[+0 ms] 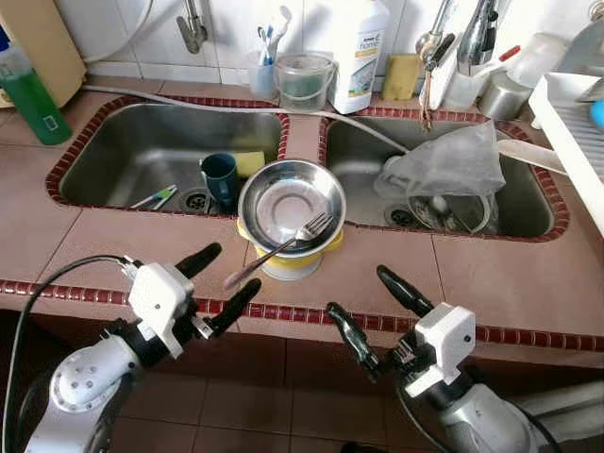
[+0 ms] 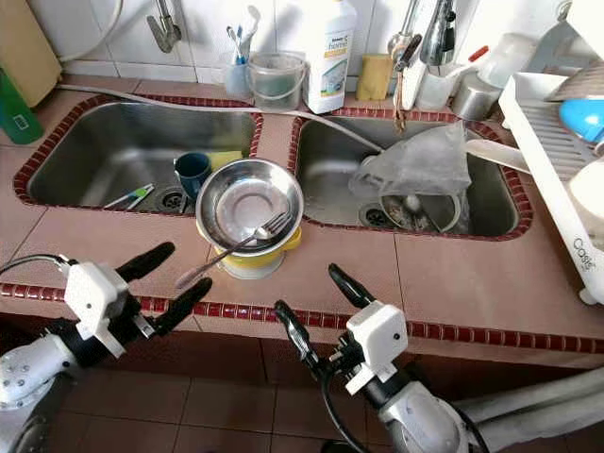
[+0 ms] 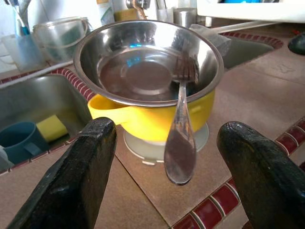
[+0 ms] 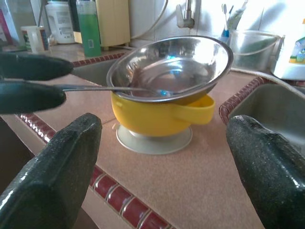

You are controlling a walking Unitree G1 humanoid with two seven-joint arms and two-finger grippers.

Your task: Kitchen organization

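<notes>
Left gripper: spread wide, beside fork handle.
Right gripper: spread wide.
Steel bowl: holds fork, sits on yellow bowl.
Left sink: blue mug, sponge.

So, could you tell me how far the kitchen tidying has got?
Nothing looks put away yet. The steel bowl sits stacked on the yellow bowl, with the fork resting in it. The left gripper is open by the fork's handle; the right gripper is open, empty. The blue mug and sponge remain in the sink.

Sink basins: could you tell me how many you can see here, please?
2. The left basin holds a cup and sponge; the right basin holds a plastic bag.
</notes>
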